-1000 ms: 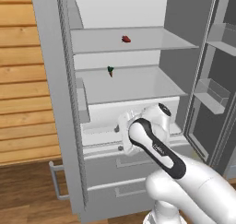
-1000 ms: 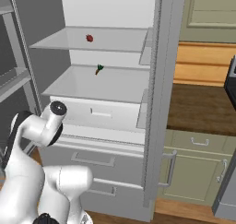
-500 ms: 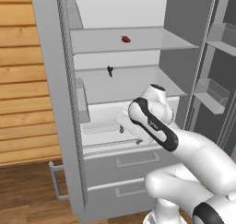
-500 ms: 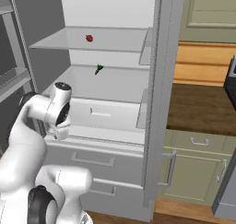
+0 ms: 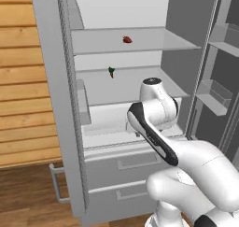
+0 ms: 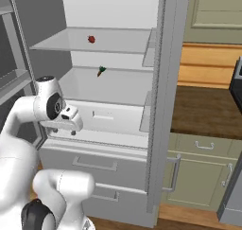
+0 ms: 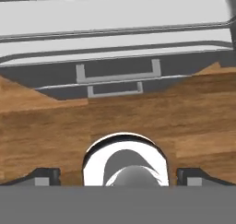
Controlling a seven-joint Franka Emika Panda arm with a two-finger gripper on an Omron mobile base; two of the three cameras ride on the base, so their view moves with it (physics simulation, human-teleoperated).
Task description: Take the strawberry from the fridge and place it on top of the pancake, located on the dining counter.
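The fridge [image 5: 51, 104] [image 6: 160, 106] stands open with pale shelves inside. The strawberry [image 5: 127, 39] [image 6: 91, 39], tiny and dark red, lies on the upper shelf. My gripper [image 6: 64, 131] [image 7: 118, 176] hangs in front of the lower shelf's front edge, well below and nearer than the strawberry, and points down. In the hand view its fingertips [image 7: 44, 176] stand far apart with nothing between them, above the fridge's two drawers [image 7: 117, 75] and the wooden floor. The pancake and the dining counter are out of view.
A small orange piece with a green top [image 5: 111, 72] [image 6: 100, 71] lies on the middle shelf. Door bins [image 5: 214, 95] line the open right-hand door. A dark-wood countertop [image 6: 208, 110] over green panelled cabinets lies right of the fridge.
The arm has risen in front of the fridge, lifting the hand from drawer height to the lower shelf's edge. The strawberry and the orange piece have not moved.
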